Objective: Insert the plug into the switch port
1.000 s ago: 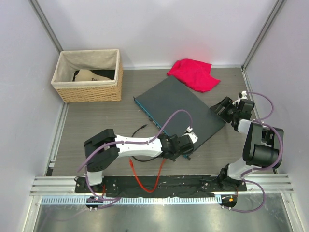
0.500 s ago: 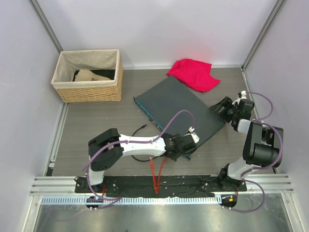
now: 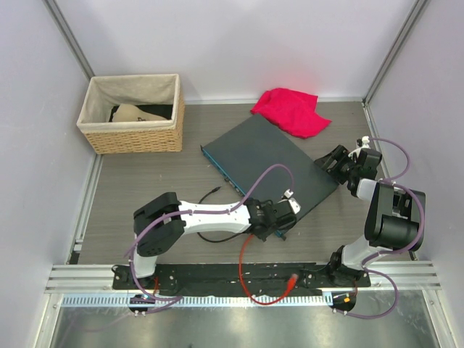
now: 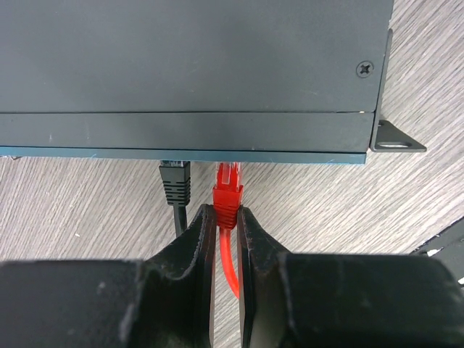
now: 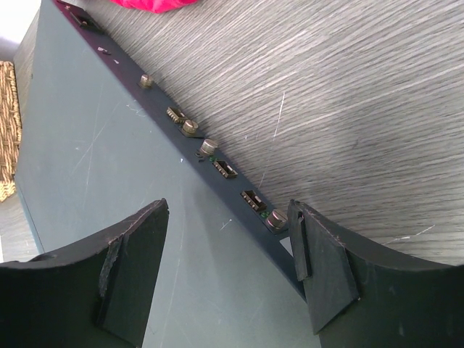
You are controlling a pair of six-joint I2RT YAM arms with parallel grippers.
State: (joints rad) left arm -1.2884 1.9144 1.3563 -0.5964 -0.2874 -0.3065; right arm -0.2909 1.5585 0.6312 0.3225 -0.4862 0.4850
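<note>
The red cable plug (image 4: 228, 190) is pinched in the left gripper (image 4: 226, 217), its tip at the teal-blue port face (image 4: 87, 151) of the flat dark-grey box (image 4: 196, 58) just ahead. The right gripper (image 5: 227, 212) is held spread.

Wicker basket (image 3: 130, 138), fabric-lined, sits at the far left corner of the table (image 3: 145, 192); inside it are a beige item (image 3: 134, 112) and something dark I can't make out. Pink cloth (image 3: 291, 111) lies crumpled well to the right of the basket, roughly level with it by the back wall. Black cable (image 3: 212, 193) lies nearer than the basket and to its right, ending in a black plug (image 4: 175, 181); aluminium rail (image 3: 80, 277) spans the near edge, well apart from the basket.
</note>
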